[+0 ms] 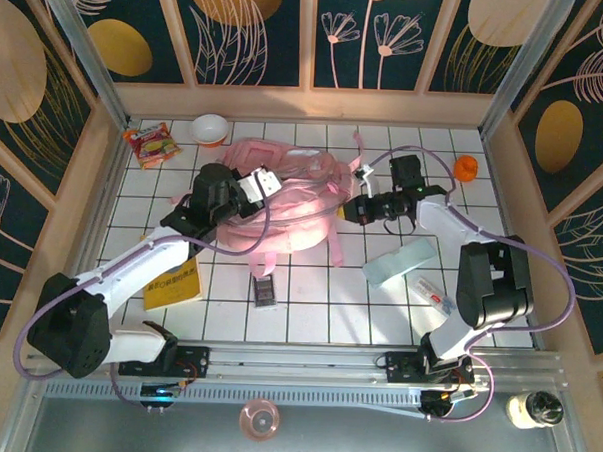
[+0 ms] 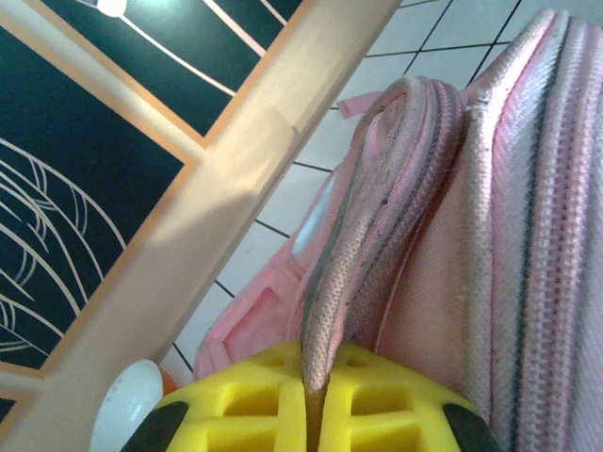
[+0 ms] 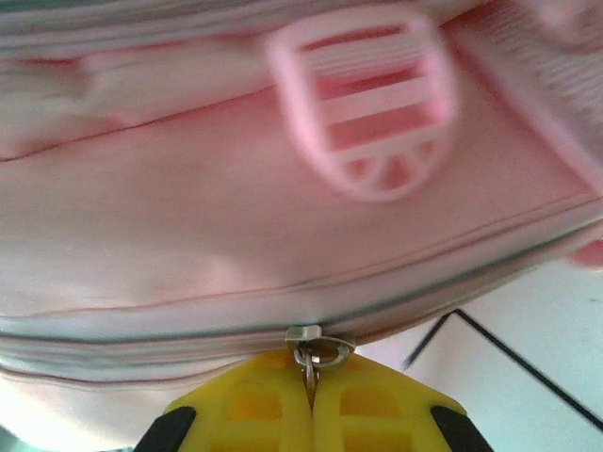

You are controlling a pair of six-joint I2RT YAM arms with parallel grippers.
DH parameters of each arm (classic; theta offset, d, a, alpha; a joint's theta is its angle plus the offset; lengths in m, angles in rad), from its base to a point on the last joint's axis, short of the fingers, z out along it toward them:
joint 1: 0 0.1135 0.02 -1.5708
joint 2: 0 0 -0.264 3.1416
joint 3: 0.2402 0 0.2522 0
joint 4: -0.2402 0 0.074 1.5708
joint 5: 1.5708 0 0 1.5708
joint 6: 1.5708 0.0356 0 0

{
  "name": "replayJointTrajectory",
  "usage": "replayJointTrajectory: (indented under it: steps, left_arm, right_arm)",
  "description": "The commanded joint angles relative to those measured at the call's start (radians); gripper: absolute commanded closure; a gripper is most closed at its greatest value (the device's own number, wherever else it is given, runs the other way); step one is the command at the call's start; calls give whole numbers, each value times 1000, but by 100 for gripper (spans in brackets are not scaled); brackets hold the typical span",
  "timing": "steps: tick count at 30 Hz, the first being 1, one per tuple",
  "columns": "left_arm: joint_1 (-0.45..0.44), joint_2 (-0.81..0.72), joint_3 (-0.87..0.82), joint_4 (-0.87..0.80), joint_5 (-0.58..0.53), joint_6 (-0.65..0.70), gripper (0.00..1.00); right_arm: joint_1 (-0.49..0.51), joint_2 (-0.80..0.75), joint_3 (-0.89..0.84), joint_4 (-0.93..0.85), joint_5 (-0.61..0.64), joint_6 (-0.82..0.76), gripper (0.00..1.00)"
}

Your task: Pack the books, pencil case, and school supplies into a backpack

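- Left pincer (image 2: 316, 395), its fingers moulded in ribbed yellow plastic, is clenched on a thick upright fold of the backpack (image 2: 528, 235). The fold is coarse pink mesh weave with a grey seam line, and it rises from between the two pads.
- Right pincer (image 3: 311, 391), in the same yellow plastic, is clamped on a small silvery metal zipper pull (image 3: 316, 347). The pull hangs from a zip line running across smooth pink fabric.
- Above that zip sits a pale pink plastic buckle (image 3: 363, 104), rounded and slotted, out of focus.
- Seen from above, the backpack lies soft and crumpled in the middle of a table (image 1: 308, 316) of glossy white square tiles. It is between the two arms, with one strap trailing toward the near edge. Its inside is hidden.
- Outside the bag, a thin, flat, mustard-yellow book (image 1: 174, 286) lies on the tiles to the near left, partly under the left arm.
- A small dark grey rectangular calculator (image 1: 264, 287) lies just on the near side of the bag.
- A flat, soft, mint-green pencil case (image 1: 400, 262) lies to the right, apart from the bag.
- At the far left are a crinkled red-and-yellow snack packet (image 1: 150, 142) and a round white bowl (image 1: 210, 129).
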Motion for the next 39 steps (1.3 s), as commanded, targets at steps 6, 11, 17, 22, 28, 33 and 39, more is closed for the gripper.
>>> replayJointTrajectory:
  steps: [6, 11, 17, 22, 28, 33, 39]
  left_arm:
    - [-48, 134, 46, 109, -383, -167, 100]
    - [-71, 205, 99, 120, -431, -291, 100]
    - [-85, 319, 163, 117, -528, -384, 100]
    - [-88, 330, 162, 104, -479, -442, 100]
    - [-116, 287, 158, 107, -324, -545, 100]
    - [-120, 248, 146, 134, -223, -626, 100]
    - [-109, 189, 67, 204, -102, -557, 100]
  right_arm:
    - [78, -100, 73, -144, 9, 109, 100]
    - [119, -138, 98, -204, 23, 170, 100]
    - [179, -179, 112, -270, 66, 249, 100]
    - [222, -220, 86, -203, 36, 383, 100]
    - [329, -208, -10, 66, 7, 622, 100]
    - [345, -191, -11, 116, 33, 658, 100]
    - [240, -272, -110, 153, 34, 702, 55]
